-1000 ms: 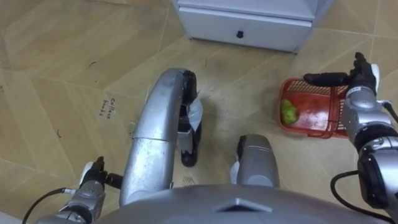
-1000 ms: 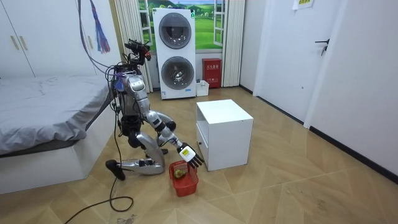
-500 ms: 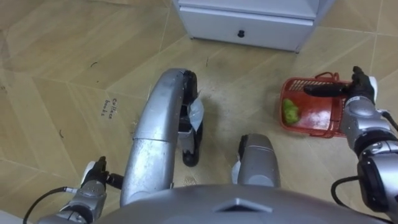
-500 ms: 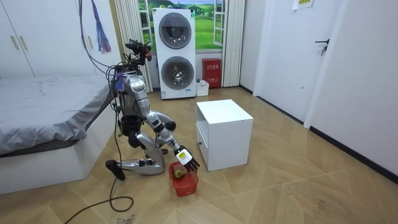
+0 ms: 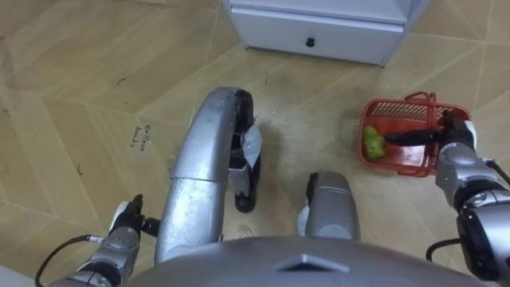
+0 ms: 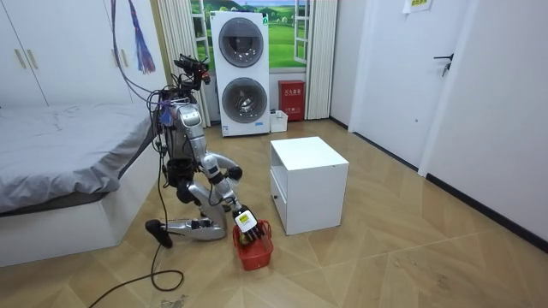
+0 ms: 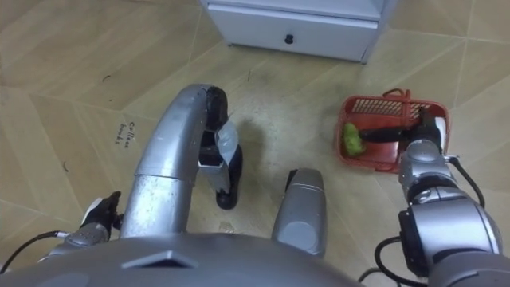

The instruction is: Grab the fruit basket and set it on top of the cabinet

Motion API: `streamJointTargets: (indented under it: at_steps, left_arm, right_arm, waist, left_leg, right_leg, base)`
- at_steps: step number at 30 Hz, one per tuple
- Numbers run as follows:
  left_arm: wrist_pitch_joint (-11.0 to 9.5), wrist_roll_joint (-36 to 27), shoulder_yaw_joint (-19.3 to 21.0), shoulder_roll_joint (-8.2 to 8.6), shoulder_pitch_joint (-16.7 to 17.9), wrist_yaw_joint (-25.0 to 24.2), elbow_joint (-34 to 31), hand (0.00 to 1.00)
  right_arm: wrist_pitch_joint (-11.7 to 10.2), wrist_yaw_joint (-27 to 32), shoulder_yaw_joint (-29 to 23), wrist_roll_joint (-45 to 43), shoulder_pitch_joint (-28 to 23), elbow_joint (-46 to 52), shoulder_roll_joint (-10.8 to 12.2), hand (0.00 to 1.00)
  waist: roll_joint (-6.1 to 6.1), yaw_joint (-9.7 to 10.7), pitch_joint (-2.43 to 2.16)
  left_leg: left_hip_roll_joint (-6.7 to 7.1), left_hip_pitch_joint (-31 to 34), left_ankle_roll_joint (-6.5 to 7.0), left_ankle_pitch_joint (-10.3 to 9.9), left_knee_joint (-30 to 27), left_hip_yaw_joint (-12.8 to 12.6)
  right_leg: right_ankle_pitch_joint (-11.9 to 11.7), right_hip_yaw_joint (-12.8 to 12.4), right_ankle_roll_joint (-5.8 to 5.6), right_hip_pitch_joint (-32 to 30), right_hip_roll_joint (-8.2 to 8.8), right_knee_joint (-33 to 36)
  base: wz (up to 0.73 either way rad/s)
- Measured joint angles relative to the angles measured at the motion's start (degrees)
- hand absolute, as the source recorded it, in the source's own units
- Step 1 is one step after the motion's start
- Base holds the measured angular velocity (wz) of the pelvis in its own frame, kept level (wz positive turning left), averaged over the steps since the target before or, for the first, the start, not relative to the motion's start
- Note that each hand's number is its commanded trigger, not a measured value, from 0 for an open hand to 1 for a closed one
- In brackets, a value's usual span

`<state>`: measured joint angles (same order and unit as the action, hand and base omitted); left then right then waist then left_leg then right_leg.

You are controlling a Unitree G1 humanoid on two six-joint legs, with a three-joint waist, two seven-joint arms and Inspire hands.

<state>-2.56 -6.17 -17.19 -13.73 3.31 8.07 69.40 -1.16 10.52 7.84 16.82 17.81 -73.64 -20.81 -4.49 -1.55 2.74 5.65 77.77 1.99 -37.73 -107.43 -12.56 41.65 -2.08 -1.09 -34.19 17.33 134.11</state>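
A red plastic fruit basket (image 5: 396,107) stands on the wood floor to my front right, with a green fruit (image 5: 371,142) in its left end. My right hand (image 5: 449,137) is low over the basket's right end beside its handle (image 5: 436,99), open, its thumb stretched left across the inside. In the right eye view the basket (image 7: 374,104) and right hand (image 7: 424,132) look the same. My left hand (image 5: 126,220) hangs at the lower left, near the floor. The room view shows me kneeling on the floor with the right hand (image 6: 245,222) down at the basket (image 6: 256,256).
A white cabinet (image 5: 319,30) with a drawer knob stands just beyond the basket; in the room view the cabinet (image 6: 308,184) is right of me. A bed (image 6: 60,171) is close behind me. Stacked washing machines (image 6: 240,73) stand at the far wall.
My right hand has come down and toward me, from above the basket's far right rim to low over its right end. The left hand has barely moved.
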Motion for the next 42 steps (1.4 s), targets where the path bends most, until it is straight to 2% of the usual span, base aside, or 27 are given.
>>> streamJointTargets:
  at_steps: [11, 18, 23, 33, 34, 37, 38, 41, 42]
  left_arm:
    - [0.0, -1.1, -0.66, -0.01, 0.1, 0.07, -0.02, 0.0]
    - [0.03, -1.08, -1.42, 0.97, 0.05, 0.15, -0.03, 0.0]
    - [0.03, -1.08, -2.04, 1.0, -0.2, 0.15, -0.03, 0.0]
    - [0.12, -1.16, -2.06, 1.12, -2.61, -0.23, 0.11, 0.0]
    - [0.1, -1.16, -2.03, 1.12, -2.89, -0.24, 0.14, 0.0]
    - [0.02, -1.1, -1.05, 1.17, -4.04, -0.36, 1.45, 0.0]
    - [0.05, -1.08, -0.75, 1.18, -4.24, -0.37, 1.7, 0.0]
    - [0.0, -1.07, 0.91, 1.19, -4.43, -0.41, 1.65, 0.0]
    - [-0.03, -1.07, 1.43, 1.2, -4.66, -0.44, 1.65, 0.0]
  right_arm:
    - [0.01, -0.85, 0.04, 1.0, 0.02, 0.0, -0.02, 1.0]
    - [0.81, -1.28, 0.27, 1.73, 0.02, -0.41, -0.01, 1.0]
    - [0.8, -1.19, 0.99, 1.66, 0.02, -0.42, -0.02, 1.0]
    - [0.8, -1.17, 2.23, 1.71, 0.22, -0.54, -0.04, 1.0]
    - [0.8, -1.17, 2.23, 1.65, 0.37, -0.51, -0.03, 1.0]
    - [0.78, -1.21, 2.11, 1.14, 0.71, -0.43, -0.01, 1.0]
    - [0.78, -1.19, 2.09, 1.14, 0.77, -0.35, -0.01, 1.0]
    - [0.78, -1.12, 2.02, 0.85, 1.05, 1.02, -0.03, 1.0]
    - [0.78, -1.08, 1.95, 0.82, 1.14, 1.68, -0.04, 1.0]
  waist:
    - [0.03, -0.21, 0.01]
    - [0.0, -0.22, 0.03]
    - [-0.06, -0.2, 0.06]
    - [-0.35, -0.28, 0.22]
    - [-0.74, -0.3, 0.43]
    - [-0.79, -0.31, 0.45]
    - [-1.02, -0.26, 0.59]
    - [-1.55, -0.03, 0.63]
    - [-1.79, 0.06, 0.66]
  left_leg:
    - [0.01, 0.04, 0.0, 0.0, 0.01, 0.01]
    - [0.0, 0.06, -0.03, 0.01, 0.06, -0.01]
    - [0.01, 0.07, -0.05, 0.02, 0.05, -0.01]
    - [0.03, 0.15, -0.04, 0.02, -0.08, 0.0]
    - [0.02, 0.14, -0.04, 0.02, -0.15, 0.06]
    - [0.09, -0.15, -0.04, 0.02, -0.54, 0.62]
    - [0.12, -0.3, -0.04, 0.02, -0.65, 0.72]
    - [0.53, -0.67, -0.04, 0.01, -1.09, 1.2]
    - [1.05, -0.89, -0.04, 0.01, -1.25, 1.63]
  right_leg:
    - [0.0, 0.0, 0.0, -0.09, 0.0, 0.01]
    - [0.0, -0.08, 0.0, -0.22, 0.03, 0.1]
    - [0.0, -0.1, 0.0, -0.21, 0.02, 0.11]
    - [0.0, -0.08, 0.0, -0.17, -0.02, 0.11]
    - [0.0, -0.09, 0.0, -0.13, -0.09, 0.12]
    - [0.0, 0.08, 0.0, 0.58, -0.54, 0.09]
    - [0.0, 0.18, 0.0, 0.87, -0.6, 0.05]
    - [0.0, 0.22, 0.0, 1.87, -0.79, -0.01]
    - [0.0, 0.4, -0.01, 2.22, -0.79, -0.02]
  base:
    - [0.0]
    - [0.0]
    - [0.0]
    - [0.0]
    - [0.0]
    - [-0.04]
    - [0.0]
    - [-0.03]
    - [0.0]
